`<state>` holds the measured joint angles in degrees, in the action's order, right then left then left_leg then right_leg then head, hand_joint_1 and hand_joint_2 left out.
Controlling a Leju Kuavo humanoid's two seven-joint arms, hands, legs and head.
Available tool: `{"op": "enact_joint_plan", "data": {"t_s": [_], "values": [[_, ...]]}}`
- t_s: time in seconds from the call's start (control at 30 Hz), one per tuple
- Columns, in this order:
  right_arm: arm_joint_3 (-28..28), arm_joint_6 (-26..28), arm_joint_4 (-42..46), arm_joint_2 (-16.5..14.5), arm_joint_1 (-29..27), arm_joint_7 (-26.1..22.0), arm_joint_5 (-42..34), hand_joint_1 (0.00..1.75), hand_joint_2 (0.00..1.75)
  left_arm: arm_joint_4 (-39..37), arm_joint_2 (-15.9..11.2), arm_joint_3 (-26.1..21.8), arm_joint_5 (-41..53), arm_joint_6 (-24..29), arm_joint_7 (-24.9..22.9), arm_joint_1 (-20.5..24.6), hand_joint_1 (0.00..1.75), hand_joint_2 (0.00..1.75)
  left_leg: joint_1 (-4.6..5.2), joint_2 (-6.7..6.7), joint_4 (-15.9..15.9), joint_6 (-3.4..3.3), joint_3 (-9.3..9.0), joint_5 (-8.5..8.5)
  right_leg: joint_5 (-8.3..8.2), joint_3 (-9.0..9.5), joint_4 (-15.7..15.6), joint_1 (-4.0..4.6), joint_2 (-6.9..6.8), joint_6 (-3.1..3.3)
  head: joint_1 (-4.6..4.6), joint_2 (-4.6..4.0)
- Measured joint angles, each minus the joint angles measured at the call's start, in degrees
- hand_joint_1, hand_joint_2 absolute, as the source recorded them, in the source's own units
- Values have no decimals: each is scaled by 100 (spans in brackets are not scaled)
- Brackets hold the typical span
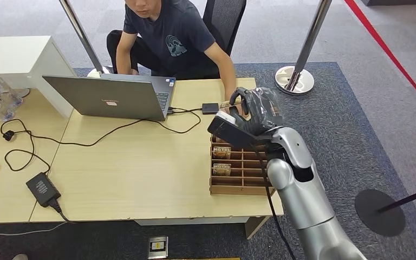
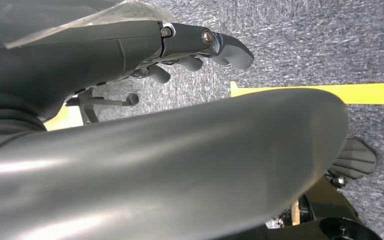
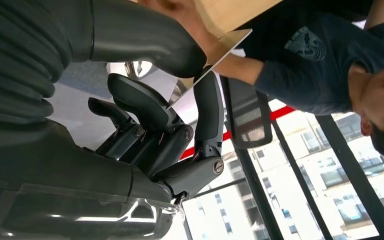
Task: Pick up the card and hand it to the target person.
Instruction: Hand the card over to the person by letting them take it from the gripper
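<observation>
The card [image 3: 215, 55] is already off the desk [image 1: 141, 162] and pinched in the right robot hand [image 1: 252, 111]. In the right wrist view you can see it as a thin, pale sheet caught between the thick thumb [image 3: 150, 45] and a dark finger [image 3: 209, 107], with its free end sticking out past the fingertips. That free end points toward the person [image 1: 173, 43] seated across the desk, and the card's long axis runs roughly along the line from the robot hand to them.

This is the relation your next move turns on: the person's hand [image 3: 190, 15] is down by the desk, clear of the card's far end. It is not touching the card; only the forearm shows behind it. In the head view the same arm reaches in beside the raised robot hand, above the far end of the wooden card rack [image 1: 238, 170].

So the handover is not yet complete, and what is left is most likely the person's grip and then the release. You would want to ease the thumb off only once the person's fingers plainly have the card, or it could drop onto the rack or the desk edge.

The left robot hand [image 2: 200, 50] hangs low over the carpet, far from the exchange, holding nothing, with its fingers loosely apart as far as you can tell.
</observation>
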<state>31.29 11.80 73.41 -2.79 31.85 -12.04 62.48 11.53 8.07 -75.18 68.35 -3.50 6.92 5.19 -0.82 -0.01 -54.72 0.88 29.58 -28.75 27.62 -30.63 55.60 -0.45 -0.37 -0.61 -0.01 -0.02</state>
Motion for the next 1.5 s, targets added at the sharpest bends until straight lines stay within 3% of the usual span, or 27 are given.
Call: {"op": "enact_joint_plan", "data": {"t_s": [0.3,0.53,0.83,1.23,1.27,1.37,1.4,1.5], "values": [[-290,-55,-1191,-576,589,-242,-340,175,175,0,0,17,51,-8,-139,39,0,0,0,0,0,0,-1,0,0,0,1,0,0,0,-1,0],[-459,112,-2032,-849,900,-338,-408,175,175,0,0,17,50,4,-166,47,0,0,0,0,0,0,0,0,0,-1,1,0,0,0,0,1],[-617,351,-2795,-1003,1108,-379,-342,175,175,-2,0,38,107,11,-161,48,0,0,0,0,0,0,-1,0,1,0,1,0,0,-1,-1,1],[-779,427,-3032,-1004,1108,-390,-210,175,175,-2,0,153,189,9,-148,50,0,0,0,0,0,3,0,-2,4,-3,1,0,0,3,-1,0],[-788,429,-3036,-1004,1108,-390,-207,160,175,-2,0,156,190,9,-147,50,0,0,0,0,0,3,0,-2,5,-3,1,1,0,3,0,0],[-811,446,-3039,-1003,1108,-391,-197,29,175,-2,0,158,193,9,-146,51,0,0,0,0,0,3,0,-2,5,-3,1,1,0,4,0,0],[-824,458,-3039,-1002,1108,-396,-198,0,175,-2,0,158,192,9,-146,51,0,0,0,0,0,4,0,-3,5,-4,1,1,0,4,0,0],[-870,506,-3034,-993,1106,-419,-211,0,175,-2,0,157,181,9,-146,51,0,0,0,1,0,4,0,-3,6,-4,1,1,0,4,0,2]]}}
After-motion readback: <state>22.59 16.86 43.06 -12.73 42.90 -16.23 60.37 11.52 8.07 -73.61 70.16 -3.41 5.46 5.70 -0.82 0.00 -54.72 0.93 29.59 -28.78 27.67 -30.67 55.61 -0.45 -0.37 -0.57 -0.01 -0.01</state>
